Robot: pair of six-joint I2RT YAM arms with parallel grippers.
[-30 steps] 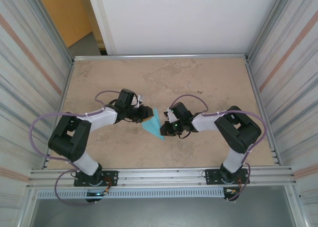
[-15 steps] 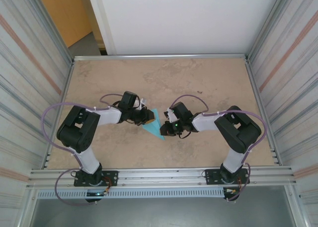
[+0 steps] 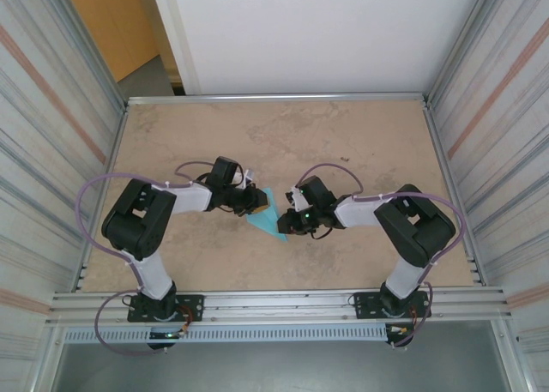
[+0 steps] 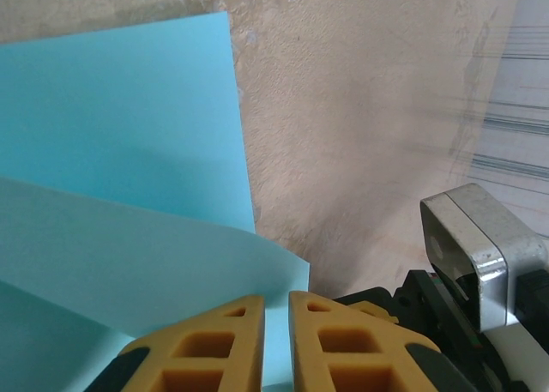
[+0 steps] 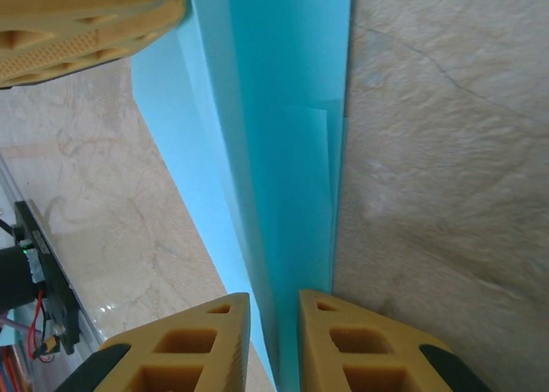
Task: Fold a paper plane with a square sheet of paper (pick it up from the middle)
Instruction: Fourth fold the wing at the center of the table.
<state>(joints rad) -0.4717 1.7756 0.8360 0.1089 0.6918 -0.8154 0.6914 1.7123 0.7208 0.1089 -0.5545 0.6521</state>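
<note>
A creased, pointed light-blue paper plane [image 3: 267, 216] lies on the mottled beige desk [image 3: 343, 143]. The left pincer [image 4: 276, 323] and right pincer [image 5: 274, 323] are each part open at its folds.

Far table [image 3: 343, 126] open — left claw [image 3: 256, 205] and right claw [image 3: 287, 224] flank the paper plane [image 3: 267, 217].

No text, number or brand can be read anywhere; the folded blue paper [image 4: 120, 135] is unmarked.

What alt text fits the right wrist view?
The right tool's parted fingers straddle the near end of a folded light-blue paper that runs up the frame over the tan table. A yellow finger of the left tool sits at the paper's upper left edge.
</note>
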